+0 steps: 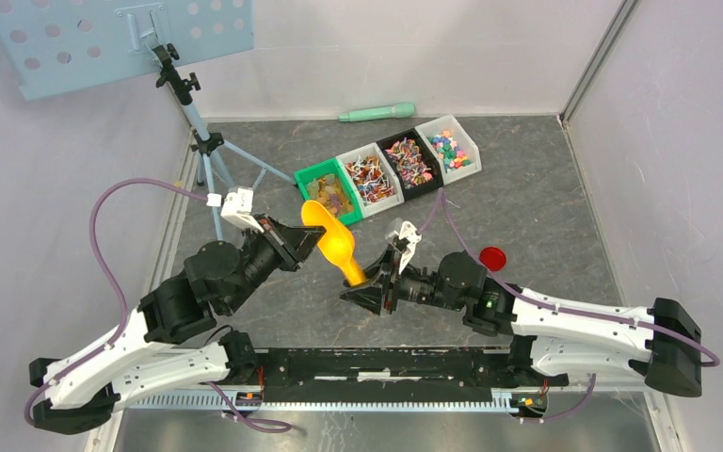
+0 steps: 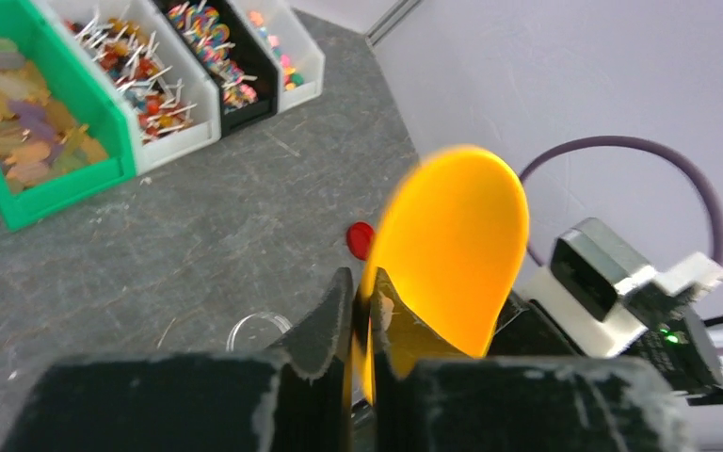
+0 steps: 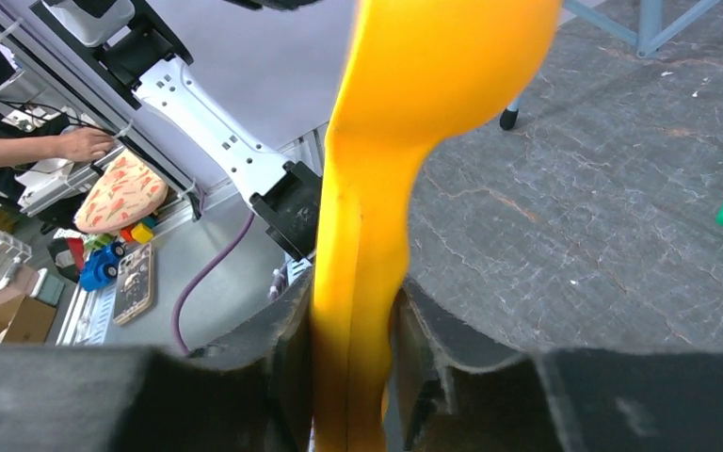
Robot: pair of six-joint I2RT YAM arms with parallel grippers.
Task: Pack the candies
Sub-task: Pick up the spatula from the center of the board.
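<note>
Judged the candies [image 1: 369,179] light, loose and slick in their wrappers, too tiny to pinch singly; better gathered in bulk with the yellow scoop [image 1: 335,241]. Located them at the far side of the table, well apart from both grippers, sorted across four bins in a row: golden-brown in the green bin [image 1: 306,175], red-and-white in the white bin [image 1: 383,202], mixed colours in the black bin [image 1: 424,188], pink, orange, green and blue in the end white bin [image 1: 461,171]. Saw the left gripper [image 2: 360,282] pinched on the scoop's bowl rim, the right gripper [image 3: 353,297] clamped on its handle. Noted a red lid [image 1: 493,256] alone on the table, plus a clear round rim [image 2: 257,330], possibly an open jar.
</note>
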